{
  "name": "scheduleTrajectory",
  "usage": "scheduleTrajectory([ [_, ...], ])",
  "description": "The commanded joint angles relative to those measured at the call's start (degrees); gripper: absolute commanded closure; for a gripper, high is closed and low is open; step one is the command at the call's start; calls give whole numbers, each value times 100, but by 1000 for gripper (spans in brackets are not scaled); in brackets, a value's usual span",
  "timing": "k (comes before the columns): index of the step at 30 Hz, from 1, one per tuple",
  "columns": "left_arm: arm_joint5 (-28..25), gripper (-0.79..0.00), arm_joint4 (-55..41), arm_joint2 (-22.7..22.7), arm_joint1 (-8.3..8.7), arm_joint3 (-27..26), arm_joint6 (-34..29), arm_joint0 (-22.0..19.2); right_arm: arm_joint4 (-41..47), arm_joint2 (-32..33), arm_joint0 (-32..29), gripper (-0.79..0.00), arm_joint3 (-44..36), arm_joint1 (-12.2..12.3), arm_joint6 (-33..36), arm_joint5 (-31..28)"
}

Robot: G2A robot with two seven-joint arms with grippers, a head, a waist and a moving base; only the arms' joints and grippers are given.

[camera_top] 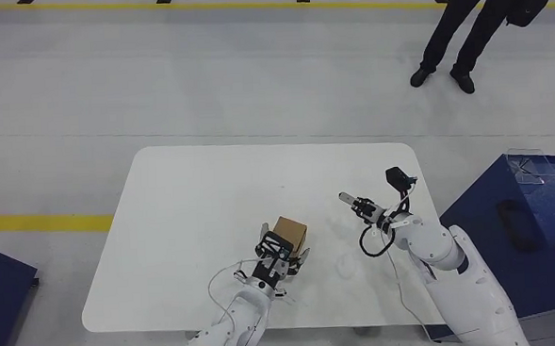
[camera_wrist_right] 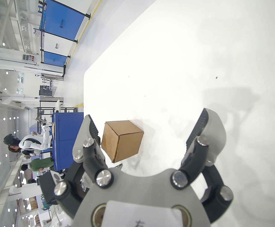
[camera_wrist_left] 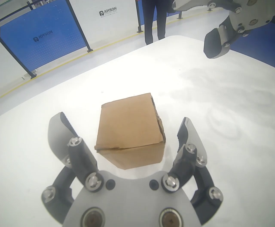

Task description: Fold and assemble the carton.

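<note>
The left end effector is spread wide and grips nothing. Its two fingers stand on either side of the carton, with a gap of bare worktop showing between each pad and the cardboard. It sits low, just in front of the carton on the side nearest the robot. The right end effector is also wide open and empty. It hangs above the worktop off to the carton's right, apart from it, with its fingers aimed roughly that way. The carton is a brown cardboard box already folded into a closed cube. It stands upright with one face flat on the worktop, and one top edge looks a little ragged where the flap meets the side. From the top view it sits towards the near edge of the white worktop, about midway along its width. A blue cabinet stands on the floor just beside the worktop's right end, and a yellow line runs across the grey floor on the left.
</note>
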Motion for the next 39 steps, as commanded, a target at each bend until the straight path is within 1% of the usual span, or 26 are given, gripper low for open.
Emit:
scheduleTrajectory([
  [1, 2, -785, -12, -27, -31, 72, -17, -6, 0, 0, 0, -785, 0, 0, 0, 0],
  [7, -78, -785, 38, -100, -91, 141, 7, 15, 0, 0, 0, -785, 0, 0, 0, 0],
  [12, -96, -739, 119, -174, -128, 156, 21, 49, 0, 0, 0, -785, 0, 0, 0, 0],
  [13, -102, -714, 135, -189, -134, 157, 22, 57, 0, 0, 0, -785, 0, 0, 0, 0],
  [15, -113, -634, 159, -224, -145, 149, 30, 78, 0, 0, 0, -785, 0, 0, 0, 0],
  [18, -125, -557, 211, -273, -161, 142, 48, 110, 0, 0, 0, -785, 0, 0, 0, 0],
  [20, -135, -409, 233, -307, -172, 136, 52, 131, 0, 0, 0, -785, 0, 0, 0, 0],
  [22, -157, -382, 285, -333, -181, 120, 73, 146, 0, 0, 0, -785, 0, 0, 0, 0],
  [24, -253, -320, 361, -359, -179, 105, 149, 167, 0, 0, 0, -785, 0, 0, 0, 0],
  [26, -223, -289, 416, -421, -177, 50, 192, 201, 0, 0, 0, -785, 0, 0, 0, 0],
  [27, -234, -234, 435, -447, -176, -10, 215, 222, 0, 0, 0, -785, 0, 0, 0, 0],
  [28, -237, -148, 444, -486, -171, -75, 246, 250, 0, 0, 0, -785, 0, 0, 0, 0],
  [29, -235, -120, 445, -530, -166, -142, 261, 281, 0, 0, 0, -785, 0, 0, 0, 0],
  [31, -268, 0, 340, -645, -155, -337, 241, 364, 0, 0, 0, -785, 0, 0, 0, 0],
  [35, -424, 0, 382, -818, -113, -690, 167, 518, 0, 0, 0, -785, 0, 0, 0, 0],
  [36, -482, -22, 332, -866, -105, -788, 121, 566, 0, 0, 0, -785, 0, 0, 0, 0],
  [37, -537, -65, 285, -915, -97, -886, 80, 609, 0, 0, 0, -785, 0, 0, 0, 0],
  [38, -596, -77, 260, -960, -88, -964, 34, 647, 0, 0, 0, -785, 0, 0, 0, 0],
  [39, -634, -120, 291, -998, -77, -1017, -10, 676, 0, 0, 0, -785, 0, 0, 0, 0],
])
